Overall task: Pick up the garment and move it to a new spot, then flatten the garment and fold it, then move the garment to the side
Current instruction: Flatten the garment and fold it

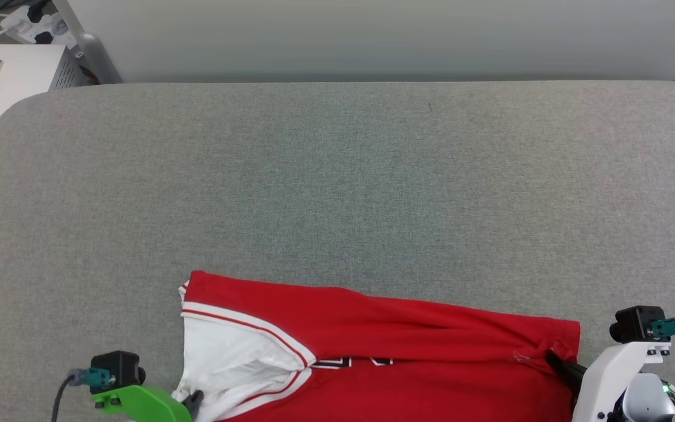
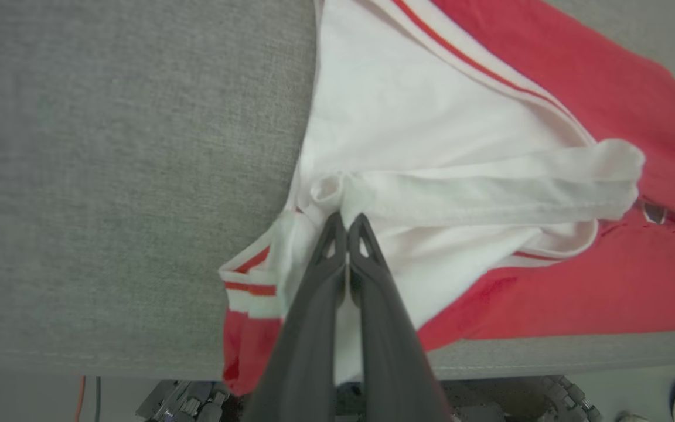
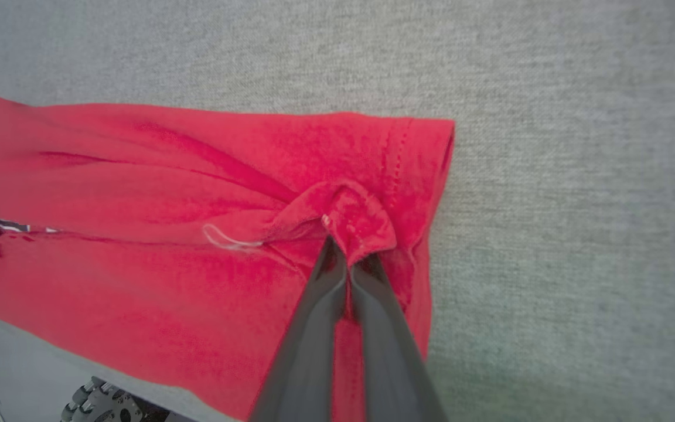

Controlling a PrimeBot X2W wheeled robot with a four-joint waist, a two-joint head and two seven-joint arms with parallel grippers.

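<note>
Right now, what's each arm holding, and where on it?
Both hold the garment: left gripper, jaws shut, pinches bunched white sleeve fabric; right gripper, likewise, a red fold by the hem.

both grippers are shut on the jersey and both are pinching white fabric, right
Not quite. Both are shut on the garment, and the left gripper does pinch white fabric. The right gripper, though, pinches a bunch of red fabric near the hem, not white, as the right wrist view shows.
</note>
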